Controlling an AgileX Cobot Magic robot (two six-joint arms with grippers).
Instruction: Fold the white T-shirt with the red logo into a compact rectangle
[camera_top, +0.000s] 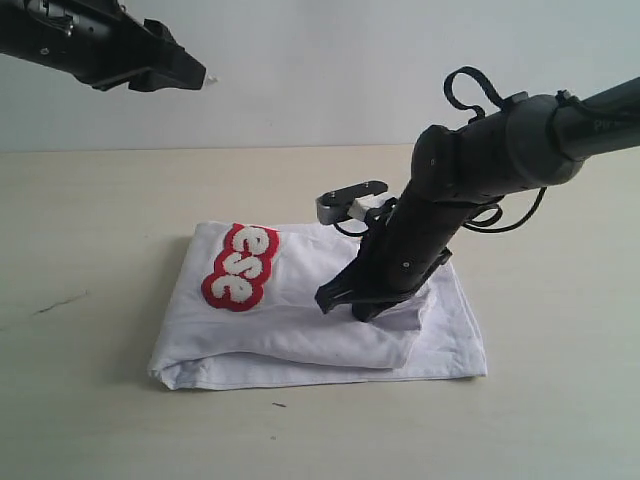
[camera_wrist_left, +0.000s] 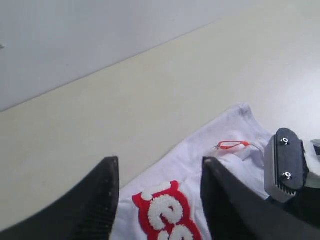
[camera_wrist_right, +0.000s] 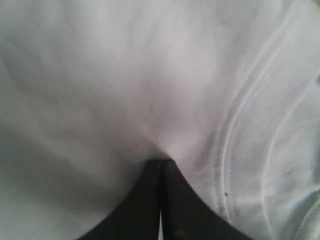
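Two grippers: right gripper (camera_top: 345, 305) is shut on nothing, pressed against the white T-shirt (camera_top: 300, 340), 3 o'clock of its red logo (camera_top: 240, 265); left gripper (camera_top: 205, 77) hangs open, empty.

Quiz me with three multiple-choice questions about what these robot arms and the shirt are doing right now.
1. Where is the left hand relative to the white T-shirt?
A) pressed onto it
B) raised in the air, clear of it
C) tucked under it

2. What colour is the logo patch?
A) red with white letters
B) blue
C) green

3. How is the right hand?
A) wide open
B) holding a cup
C) shut, pressing on the shirt

Answers:
1 B, it hangs high above the table, touching nothing.
2 A, the exterior view shows the patch plainly.
3 C, its fingers meet where the cloth puckers.
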